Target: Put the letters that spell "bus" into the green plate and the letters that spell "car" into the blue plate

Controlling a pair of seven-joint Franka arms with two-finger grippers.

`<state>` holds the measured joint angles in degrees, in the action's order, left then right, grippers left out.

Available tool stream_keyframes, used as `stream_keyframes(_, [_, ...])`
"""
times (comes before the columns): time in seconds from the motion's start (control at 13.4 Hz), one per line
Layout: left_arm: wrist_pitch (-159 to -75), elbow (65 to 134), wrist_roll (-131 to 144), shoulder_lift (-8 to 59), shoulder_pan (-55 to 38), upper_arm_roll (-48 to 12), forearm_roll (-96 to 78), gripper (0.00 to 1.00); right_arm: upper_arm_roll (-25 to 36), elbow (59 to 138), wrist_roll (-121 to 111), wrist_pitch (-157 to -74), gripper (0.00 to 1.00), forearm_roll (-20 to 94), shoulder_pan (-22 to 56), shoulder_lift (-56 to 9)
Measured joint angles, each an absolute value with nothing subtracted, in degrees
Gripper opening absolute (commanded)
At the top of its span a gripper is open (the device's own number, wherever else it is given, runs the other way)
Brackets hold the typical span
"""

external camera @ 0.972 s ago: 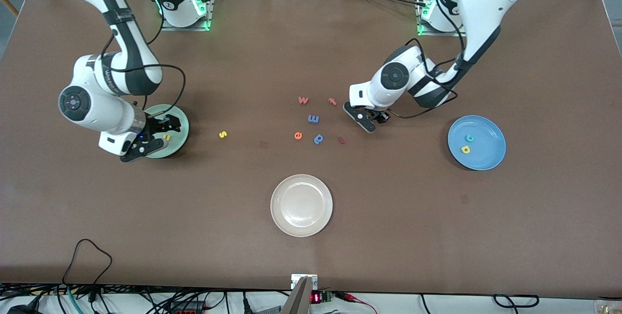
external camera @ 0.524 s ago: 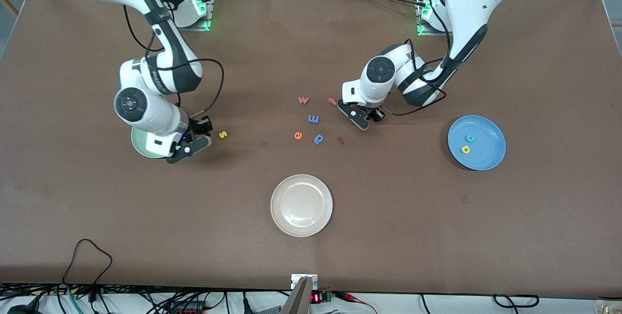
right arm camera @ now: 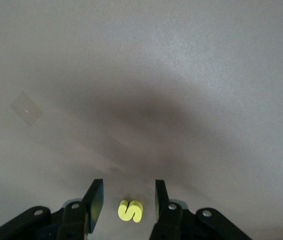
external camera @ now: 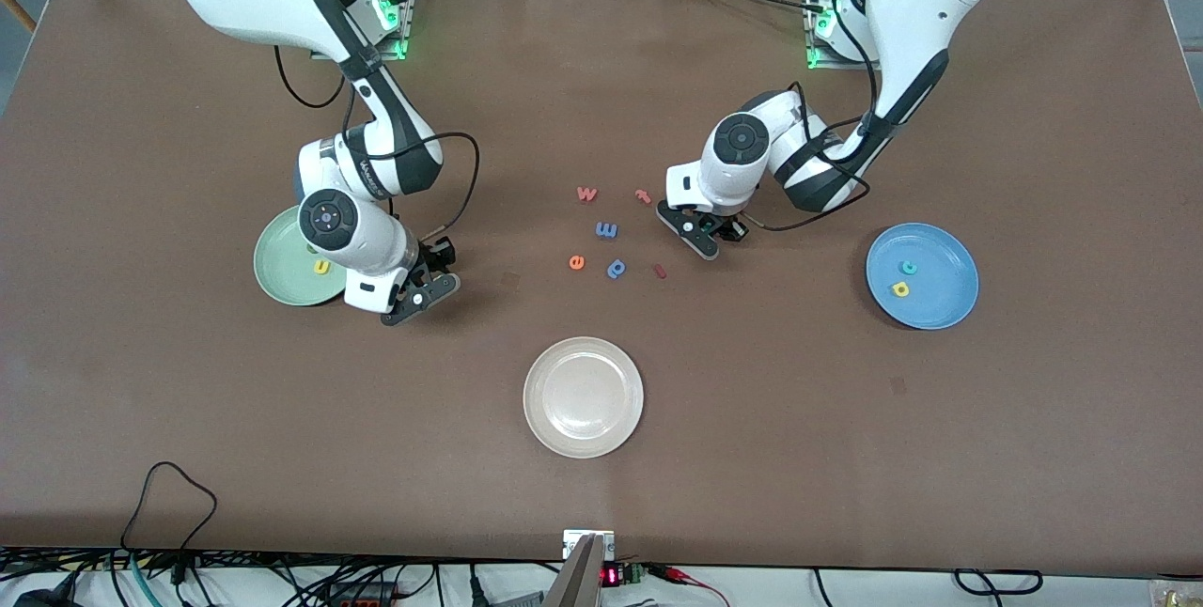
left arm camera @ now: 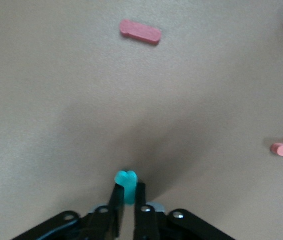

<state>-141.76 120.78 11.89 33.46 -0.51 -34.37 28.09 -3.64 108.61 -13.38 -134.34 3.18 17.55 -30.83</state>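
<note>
A: Looking at the left pincer [left arm camera: 127, 212], what does it have?
B: It is clamped on the small teal r [left arm camera: 126, 184], low over the tabletop [external camera: 846, 419] beside the loose letters in the middle.

A: And the right pincer [right arm camera: 129, 200]?
B: Its fingers stand apart on either side of the yellow s [right arm camera: 129, 210], not touching it, just beside the green plate [external camera: 282, 273] toward the right arm's end.

A: What lies in the plates?
B: The yellow u [external camera: 321, 266] lies in the green plate. The blue plate [external camera: 940, 302], toward the left arm's end, holds the teal c [external camera: 908, 267] and the yellow round-bowled letter [external camera: 900, 288].
</note>
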Motion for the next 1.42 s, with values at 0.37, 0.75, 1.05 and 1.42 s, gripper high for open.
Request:
stream_keyframes(0.37, [-130.57,116.32,11.96,31.61,3.09,-34.38,28.17,0.08,-3.25,109.72,-13.38,-133.85,0.50,2.24,17.54,-31.06])
stream_keyframes(0.75, [-106.02,104.59,4.75,28.92,9.64,-34.95,28.20,0.09,-3.24,111.92,-13.38,-133.89,0.50,1.74,17.56,-31.11])
stream_keyframes(1.05, [-101.11,102.42,-5.47,29.10,20.40,-34.68,28.20,0.09,-3.23,112.09,-13.38,-134.02,0.50,0.87,17.57,-31.11])
stream_keyframes(1.42, [-110.02,104.82,-12.50,34.28,33.67,-34.32,28.21,0.14,-3.23,112.39,-13.38,-135.31,0.50,0.87,18.26,-31.68])
